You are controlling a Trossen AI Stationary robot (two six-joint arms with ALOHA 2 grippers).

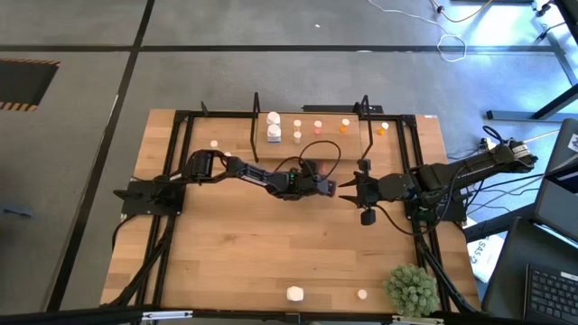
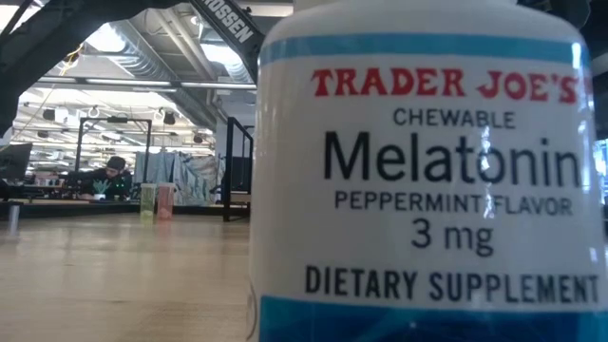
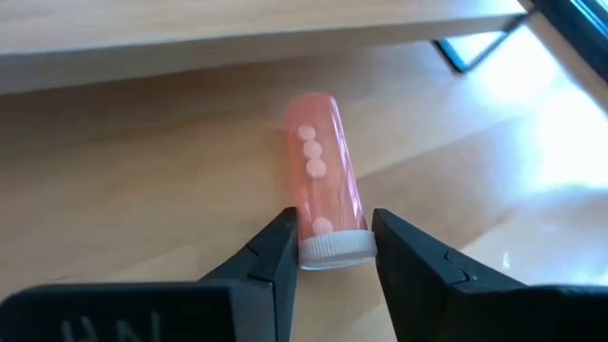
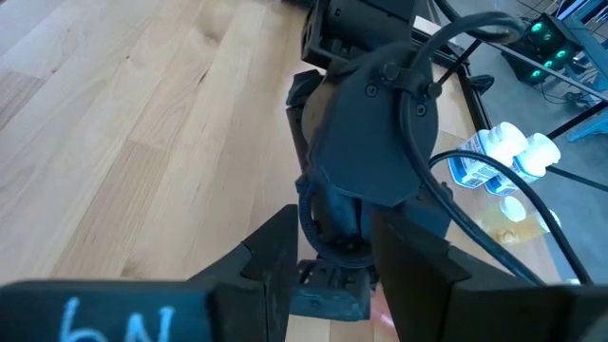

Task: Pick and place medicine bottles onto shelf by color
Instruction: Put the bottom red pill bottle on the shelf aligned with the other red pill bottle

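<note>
Filling the low view, a white melatonin bottle stands on the table. Nearer the shelf, the left gripper pinches a pink bottle's white cap; the right gripper faces it, fingers parted, holding nothing visible.

Two arms, one shelf, one green plant, roughly a dozen small bottles
</note>
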